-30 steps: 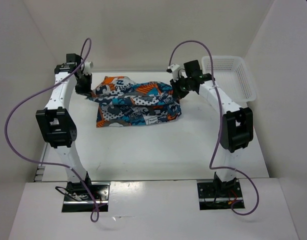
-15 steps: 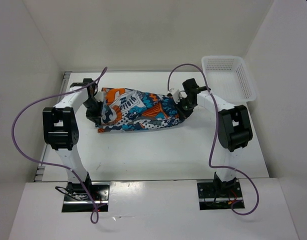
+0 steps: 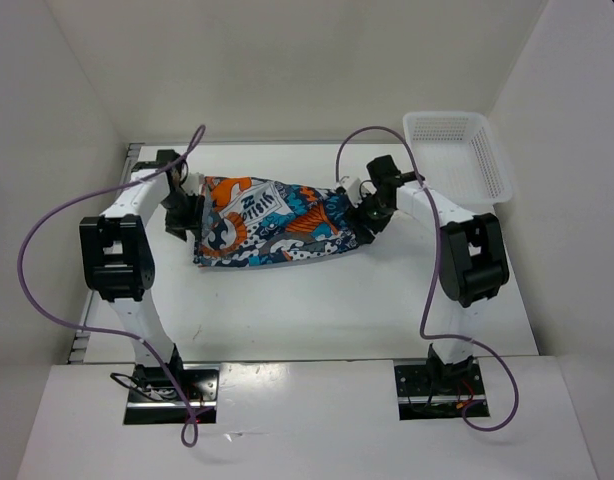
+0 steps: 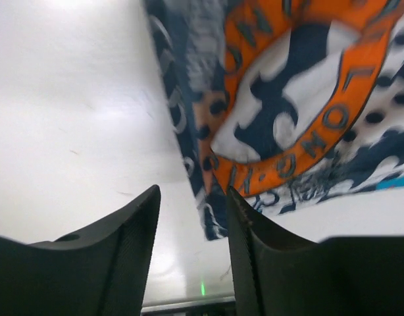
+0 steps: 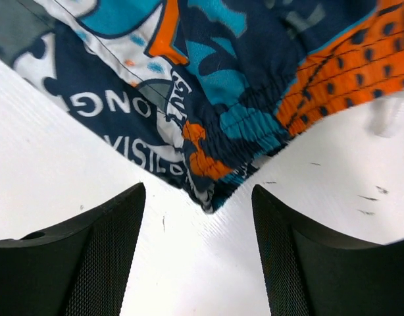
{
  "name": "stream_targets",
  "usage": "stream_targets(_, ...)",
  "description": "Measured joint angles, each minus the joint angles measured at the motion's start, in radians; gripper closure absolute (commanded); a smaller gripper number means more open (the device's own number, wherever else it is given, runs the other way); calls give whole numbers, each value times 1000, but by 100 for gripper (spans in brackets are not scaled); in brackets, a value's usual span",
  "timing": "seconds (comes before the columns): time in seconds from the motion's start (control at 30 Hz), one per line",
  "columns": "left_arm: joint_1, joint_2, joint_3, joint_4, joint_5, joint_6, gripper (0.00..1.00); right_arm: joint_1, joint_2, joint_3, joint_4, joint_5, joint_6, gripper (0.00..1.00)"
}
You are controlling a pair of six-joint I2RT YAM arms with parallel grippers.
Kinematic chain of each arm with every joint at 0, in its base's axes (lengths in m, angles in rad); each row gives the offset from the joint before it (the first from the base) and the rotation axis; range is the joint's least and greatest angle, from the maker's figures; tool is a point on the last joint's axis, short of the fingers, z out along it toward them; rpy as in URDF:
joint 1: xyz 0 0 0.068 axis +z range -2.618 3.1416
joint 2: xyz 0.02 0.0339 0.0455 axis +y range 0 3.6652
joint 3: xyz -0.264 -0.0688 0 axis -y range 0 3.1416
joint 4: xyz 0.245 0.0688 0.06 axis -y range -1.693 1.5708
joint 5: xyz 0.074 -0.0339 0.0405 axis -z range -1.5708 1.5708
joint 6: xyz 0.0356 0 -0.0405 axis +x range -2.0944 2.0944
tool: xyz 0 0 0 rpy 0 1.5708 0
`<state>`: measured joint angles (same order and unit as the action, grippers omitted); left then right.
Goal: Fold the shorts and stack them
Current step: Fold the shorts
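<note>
The shorts (image 3: pixel 277 222), in a busy teal, orange, white and dark print, lie folded in a long band on the white table (image 3: pixel 317 300). My left gripper (image 3: pixel 190 213) sits low at their left end. In the left wrist view it (image 4: pixel 192 194) is open, with a corner of the shorts (image 4: pixel 287 99) lying loose just inside the right finger. My right gripper (image 3: pixel 364 213) is at the right end. It (image 5: pixel 197 197) is open too, and the elastic waistband corner of the shorts (image 5: pixel 222 79) rests on the table between its fingers, touching neither.
A white mesh basket (image 3: pixel 457 155) stands at the back right corner, just beyond the right arm. White walls close in the table on three sides. Purple cables loop over both arms.
Both arms came down and toward me, laying the lifted far edge of the shorts over into a narrower fold. Both grippers, shut on the fabric a second ago, have opened and let go.
</note>
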<state>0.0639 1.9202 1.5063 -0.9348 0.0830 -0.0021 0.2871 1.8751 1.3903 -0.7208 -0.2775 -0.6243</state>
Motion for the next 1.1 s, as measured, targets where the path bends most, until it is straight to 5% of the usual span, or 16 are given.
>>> stream_targets(0.37,-21,160,364,202,46,-2,43,-1,-60,14,23,-41,82,38)
stream_targets(0.73,-26,370,428,252,132,-2,39,-3,-10,9,52,-42,134,38)
stream_targets(0.87,-26,372,457,283,142,-2,40,-4,3,1,61,-40,138,30)
stream_targets(0.97,-26,383,483,297,164,-4,54,-4,8,-21,72,-29,138,30)
stream_targets(1.07,-26,397,492,308,192,-4,81,-4,24,-39,89,-13,138,43)
stream_targets(1.1,-26,402,495,309,200,-3,86,-4,31,-44,93,-6,140,56)
